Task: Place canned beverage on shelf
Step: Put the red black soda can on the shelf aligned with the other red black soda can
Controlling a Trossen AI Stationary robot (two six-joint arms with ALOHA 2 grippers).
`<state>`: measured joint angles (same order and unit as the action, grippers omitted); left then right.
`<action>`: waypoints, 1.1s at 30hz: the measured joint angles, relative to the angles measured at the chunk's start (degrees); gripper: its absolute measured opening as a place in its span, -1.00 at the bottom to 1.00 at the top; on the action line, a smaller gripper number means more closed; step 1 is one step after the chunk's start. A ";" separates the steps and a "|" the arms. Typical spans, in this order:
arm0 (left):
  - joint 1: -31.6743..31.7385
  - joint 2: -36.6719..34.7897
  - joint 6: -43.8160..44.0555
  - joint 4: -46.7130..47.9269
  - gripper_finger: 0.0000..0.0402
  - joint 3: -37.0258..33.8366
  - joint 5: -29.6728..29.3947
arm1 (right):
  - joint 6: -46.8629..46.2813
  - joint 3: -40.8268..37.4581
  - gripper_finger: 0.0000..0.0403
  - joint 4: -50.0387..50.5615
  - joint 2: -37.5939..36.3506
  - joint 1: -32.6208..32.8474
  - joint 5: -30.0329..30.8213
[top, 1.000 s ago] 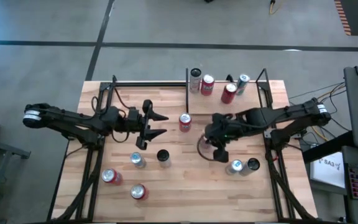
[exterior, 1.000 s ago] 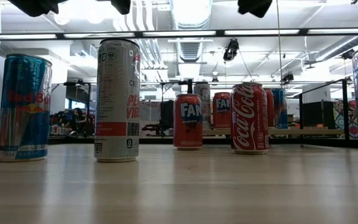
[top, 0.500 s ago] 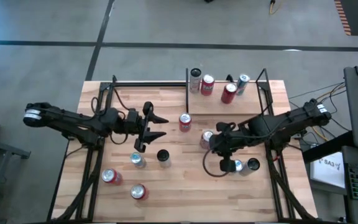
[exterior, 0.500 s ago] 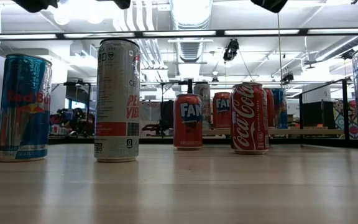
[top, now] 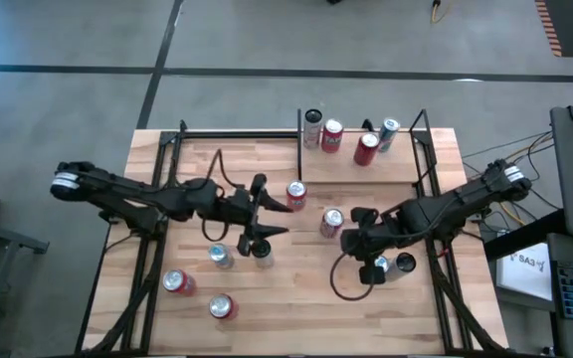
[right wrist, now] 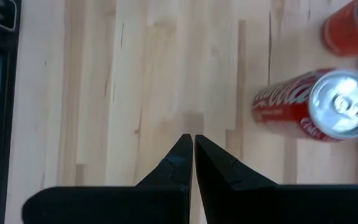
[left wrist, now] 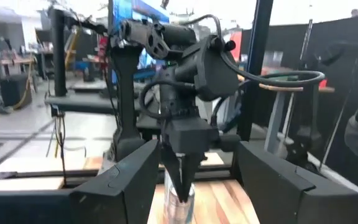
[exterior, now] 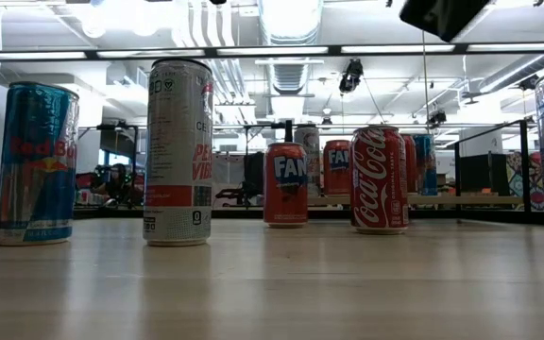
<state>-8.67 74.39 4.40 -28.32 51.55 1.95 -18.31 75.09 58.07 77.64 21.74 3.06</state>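
The shelf [top: 406, 167] stands at the table's far right with several cans on it. A Coca-Cola can [top: 331, 221] stands upright on the tabletop, and also shows in the right wrist view [right wrist: 316, 106] and the low view [exterior: 380, 179]. A Fanta can [top: 295, 195] stands just to its far left. My right gripper [top: 352, 241] is shut and empty, pointing down at bare wood [right wrist: 191, 140], just to the near right of the Coca-Cola can. My left gripper [top: 283, 217] is open and empty, held level to the left of both cans.
A Red Bull can [top: 220, 256] and a dark-topped tall can [top: 262, 251] stand near my left gripper. Two red cans [top: 174, 282] stand at the near left. Two cans [top: 377, 267] stand by my right gripper. Black frame posts line both table sides.
My right gripper has moved from over the Coca-Cola can toward the table's near edge and a little to the right, leaving the can standing in view. My left gripper has moved toward the table's right edge, closer to the Fanta and Coca-Cola cans.
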 joint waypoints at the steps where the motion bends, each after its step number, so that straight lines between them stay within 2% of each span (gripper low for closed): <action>1: -0.32 0.14 0.07 1.35 0.02 0.64 -0.08 | -0.48 -0.57 -0.96 -0.01 -0.29 0.34 0.02; 8: -3.67 0.27 1.81 16.43 0.02 5.62 -8.14 | -1.37 -3.09 -0.96 -3.57 -3.10 1.92 1.52; 15: -6.90 0.27 7.28 32.68 0.02 10.93 -11.44 | 0.67 -5.71 -0.96 -8.78 -5.58 2.01 1.72; 20: -8.96 0.27 15.17 52.12 0.02 18.08 -13.32 | 2.44 -6.64 -0.96 -10.71 -6.15 2.01 1.72; 25: -12.34 1.43 24.06 70.39 0.02 26.75 -19.42 | 2.45 -7.04 -0.96 -10.85 -6.16 2.01 1.67; 30: -16.21 4.03 29.82 79.82 0.02 33.03 -19.88 | 2.90 -7.95 -0.96 -11.11 -6.16 2.01 1.67; 33: -19.17 6.22 34.13 86.05 0.02 35.91 -17.90 | 3.18 -8.89 -0.96 -12.17 -6.16 2.01 1.64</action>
<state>-27.84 80.61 38.53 57.73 87.46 -15.95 -15.13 66.20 45.91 71.48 23.75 4.70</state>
